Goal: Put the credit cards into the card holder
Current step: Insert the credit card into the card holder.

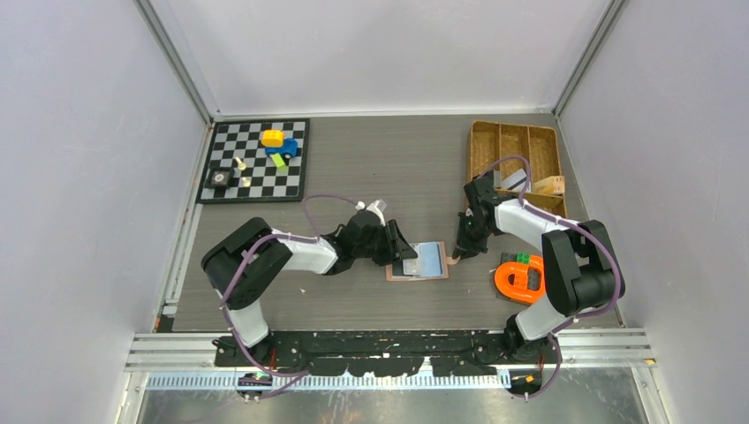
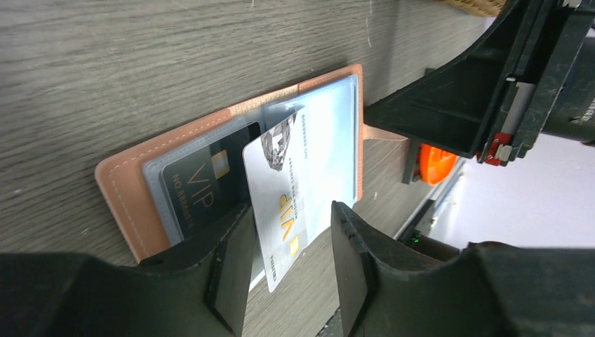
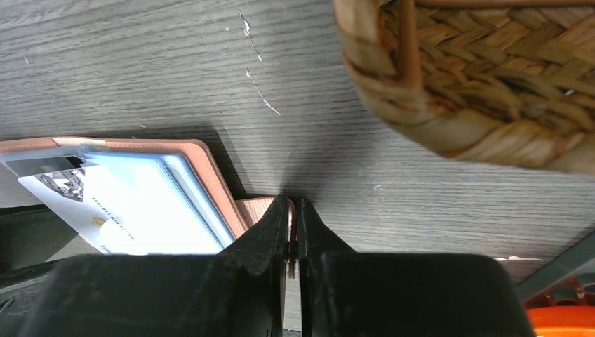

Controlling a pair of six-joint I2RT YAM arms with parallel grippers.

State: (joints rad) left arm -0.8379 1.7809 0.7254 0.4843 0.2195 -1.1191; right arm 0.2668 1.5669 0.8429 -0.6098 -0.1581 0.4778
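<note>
Reaching in low from its base, the left arm (image 1: 291,254) lies almost flat over the table (image 1: 371,168), wrist stretched out so the left gripper (image 2: 292,210) sits at one edge of the wallet (image 2: 123,189). Its fingers stand apart. A white card (image 2: 288,168) is tilted btwn them, leaning on one finger w/ a gap to the other, and its far end looks slipped into the clear sleeve of the wallet half nearest the other arm. A black card (image 2: 203,186) sits in the other half's sleeve. The wallet lies open and flat mid-table, btwn the two arms.

The right arm (image 1: 530,225) folds up from its base, then angles down and inward. The right gripper (image 3: 295,210) is pinched together on the pink strap tab (image 3: 256,207) that sticks out from the wallet's edge.

Only the top view gives both arm shapes, plus a chessboard (image 1: 256,159) far L; the orange object (image 1: 517,281) by the R base shows in all three. Only the L wrist view clearly shows the black card and the finger gap. Only the R wrist view shows the pinch on the tab, w/ the wicker tray (image 3: 477,77) just beyond.
</note>
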